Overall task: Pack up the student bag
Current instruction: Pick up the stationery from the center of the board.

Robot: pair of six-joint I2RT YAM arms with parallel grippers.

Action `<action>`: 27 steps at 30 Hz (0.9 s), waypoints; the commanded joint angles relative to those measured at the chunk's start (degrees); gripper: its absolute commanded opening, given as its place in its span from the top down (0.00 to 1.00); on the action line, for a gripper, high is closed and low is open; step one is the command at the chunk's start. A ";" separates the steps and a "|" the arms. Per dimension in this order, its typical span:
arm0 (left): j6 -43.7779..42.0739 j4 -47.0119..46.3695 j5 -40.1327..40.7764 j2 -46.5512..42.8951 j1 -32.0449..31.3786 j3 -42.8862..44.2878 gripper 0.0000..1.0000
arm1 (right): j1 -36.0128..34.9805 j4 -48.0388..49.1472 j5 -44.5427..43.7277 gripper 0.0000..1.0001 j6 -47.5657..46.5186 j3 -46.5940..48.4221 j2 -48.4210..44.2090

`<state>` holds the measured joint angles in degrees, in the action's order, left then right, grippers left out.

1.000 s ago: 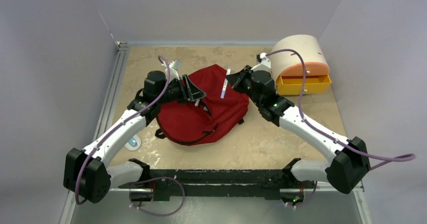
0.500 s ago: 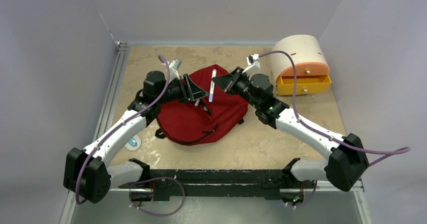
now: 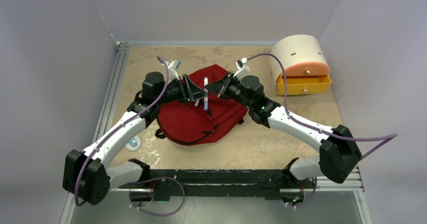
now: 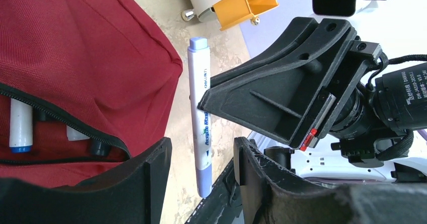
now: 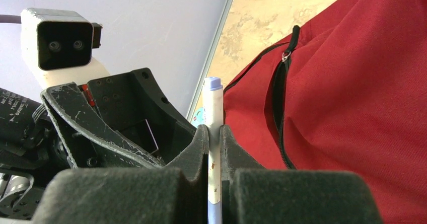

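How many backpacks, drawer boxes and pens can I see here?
Backpack: 1
Drawer box: 1
Pens: 3, one held up, two showing in the bag's open pocket
Total: 5

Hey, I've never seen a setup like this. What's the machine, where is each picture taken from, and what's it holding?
These are two robot arms bolted to a table. The wide picture looks down from above. The other two come from a camera on each wrist. On the table lie a red backpack and a cream-and-orange drawer box. The right pincer is clamped on a white pen by the backpack. The left pincer stands open next to the backpack's unzipped pocket.
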<state>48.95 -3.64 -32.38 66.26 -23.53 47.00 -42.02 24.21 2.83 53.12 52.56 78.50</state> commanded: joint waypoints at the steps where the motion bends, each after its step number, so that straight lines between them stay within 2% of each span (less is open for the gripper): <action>1: 0.14 -2.74 -0.20 -1.86 0.27 -0.03 0.52 | -0.34 3.15 1.79 1.00 0.90 1.68 -0.63; 5: 0.43 -3.11 -0.40 -1.40 0.24 -0.44 0.56 | -0.35 4.36 3.66 1.00 2.21 1.76 -0.25; 15: 0.78 -3.96 -0.23 -1.75 0.24 -1.57 0.73 | -0.42 6.41 7.74 1.00 4.51 1.52 0.32; 20: 0.89 -4.30 -0.23 -1.83 0.24 -1.78 0.91 | -0.40 5.90 6.72 1.00 4.16 1.07 0.18; 23: 0.97 -4.23 -0.01 -2.08 0.24 -2.06 1.00 | -0.42 4.91 5.43 0.89 2.83 1.12 -0.16; 27: 1.36 -2.58 2.00 -2.60 0.29 -2.50 1.00 | -0.51 2.70 3.03 0.76 0.19 1.73 -0.78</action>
<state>50.30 -5.23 -32.77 65.36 -23.53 45.12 -42.11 26.04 7.92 56.03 52.56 79.55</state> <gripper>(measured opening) 0.066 0.202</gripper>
